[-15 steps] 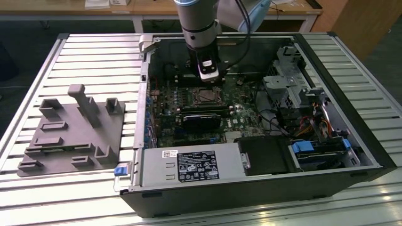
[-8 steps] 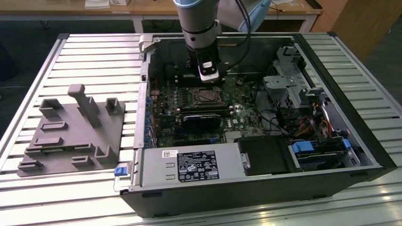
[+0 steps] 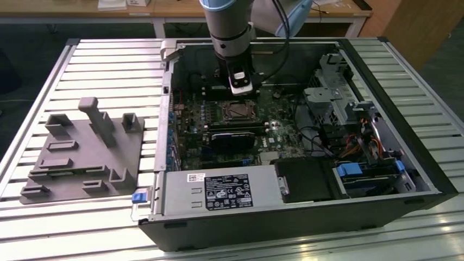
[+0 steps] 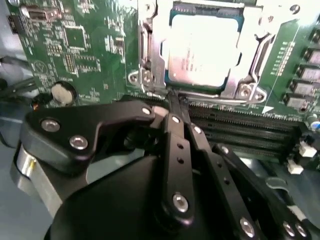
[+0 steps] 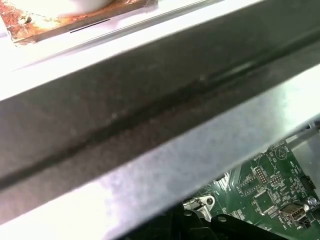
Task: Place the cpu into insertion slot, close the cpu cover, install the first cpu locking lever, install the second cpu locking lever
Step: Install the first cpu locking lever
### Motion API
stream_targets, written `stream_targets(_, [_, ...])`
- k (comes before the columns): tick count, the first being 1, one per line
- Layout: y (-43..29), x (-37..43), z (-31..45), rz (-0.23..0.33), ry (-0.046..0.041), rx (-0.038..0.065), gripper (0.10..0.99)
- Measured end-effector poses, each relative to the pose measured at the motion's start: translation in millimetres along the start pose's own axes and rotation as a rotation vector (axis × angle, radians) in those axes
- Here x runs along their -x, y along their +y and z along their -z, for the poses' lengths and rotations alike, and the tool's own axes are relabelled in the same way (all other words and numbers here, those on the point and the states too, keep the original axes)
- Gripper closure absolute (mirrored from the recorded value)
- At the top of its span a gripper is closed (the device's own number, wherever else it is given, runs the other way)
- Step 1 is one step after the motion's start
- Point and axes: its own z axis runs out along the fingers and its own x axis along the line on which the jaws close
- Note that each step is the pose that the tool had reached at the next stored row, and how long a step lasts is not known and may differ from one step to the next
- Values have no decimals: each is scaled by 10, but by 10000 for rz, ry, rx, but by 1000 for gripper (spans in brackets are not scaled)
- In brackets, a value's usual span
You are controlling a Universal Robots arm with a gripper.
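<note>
The cpu (image 4: 200, 47) lies flat in the insertion slot (image 3: 236, 111). Its pale metal top shows through the cut-out of the cpu cover (image 4: 151, 50), which is folded down over it — so seating and covering look done.

The slot sits in the upper middle of the exterior view, on the green motherboard (image 4: 90, 45). The board is inside the open computer case (image 3: 406, 163), which is laid on its side on the slatted table (image 3: 108, 65), probably so the arm can reach the board from straight above.

The end effector (image 4: 176, 100) hangs just beside the cover's edge nearest the memory slots (image 4: 240, 132). Its fingers are pressed together into one narrow tip — a shape better suited, I judge, to nudging a thin lever than to gripping. No wire is caught between the tips.

A grey fixture block (image 3: 80, 157) rests on the table at the exterior view's left, well apart from the arm.
</note>
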Motion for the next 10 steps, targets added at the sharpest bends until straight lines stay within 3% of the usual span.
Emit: stream_targets(10, [33,22,155,2,0,-3,980])
